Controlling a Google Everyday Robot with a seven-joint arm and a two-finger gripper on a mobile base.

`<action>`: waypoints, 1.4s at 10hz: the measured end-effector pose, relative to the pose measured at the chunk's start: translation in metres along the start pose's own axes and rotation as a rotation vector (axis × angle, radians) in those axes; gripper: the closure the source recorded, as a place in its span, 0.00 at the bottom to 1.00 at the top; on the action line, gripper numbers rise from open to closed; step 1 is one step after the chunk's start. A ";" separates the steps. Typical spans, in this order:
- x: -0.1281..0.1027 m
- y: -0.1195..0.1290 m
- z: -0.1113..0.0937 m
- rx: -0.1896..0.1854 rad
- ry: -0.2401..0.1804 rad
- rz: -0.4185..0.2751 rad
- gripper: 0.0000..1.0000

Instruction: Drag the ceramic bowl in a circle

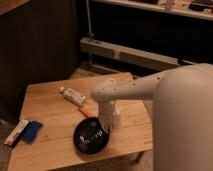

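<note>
A light wooden worktop (50,107) seen from above and to one side, in a dim room. A shallow, glossy black bowl (89,136) hangs tilted above the front part of the worktop, a little right of the middle.

A thick white robot arm (135,89) reaches in from the right and bends straight down at the wrist. Its claw (106,126) points downward and meets the right side of the bowl at the rim. The claw is closed. It pinches the rim.

Behind the bowl, a white tube (73,96) lies on its side, and a small orange object (86,111) lies between the tube and the bowl, just beside the arm's wrist. At the far left, a blue object (31,131) and a flat packet (16,132) lie side by side, well apart from the bowl.

The bowl is being carried through the air, with the claw engaged at the rim. How much of the circle is complete cannot be judged from here.

The next move likely calls for a smooth curved sweep with steady contact on the rim. The bowl must stay firmly held above the wood, away from the nearby front edge and clear of the orange object.
</note>
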State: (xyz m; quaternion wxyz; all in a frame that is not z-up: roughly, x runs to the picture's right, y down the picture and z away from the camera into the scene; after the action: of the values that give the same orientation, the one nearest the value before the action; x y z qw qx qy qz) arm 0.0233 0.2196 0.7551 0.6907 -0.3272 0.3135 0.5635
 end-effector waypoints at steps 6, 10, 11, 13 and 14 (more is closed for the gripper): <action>0.027 0.040 0.001 -0.018 0.017 -0.220 1.00; -0.006 0.134 -0.014 -0.038 -0.003 -0.408 1.00; -0.016 0.157 -0.018 -0.039 -0.011 -0.452 1.00; -0.036 0.196 -0.023 -0.030 -0.026 -0.520 1.00; -0.051 0.213 -0.026 -0.012 -0.037 -0.545 1.00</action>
State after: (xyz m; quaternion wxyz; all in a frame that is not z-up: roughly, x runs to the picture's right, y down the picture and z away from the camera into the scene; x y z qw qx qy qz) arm -0.1960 0.2020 0.7597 0.8206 -0.3932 0.1981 0.3644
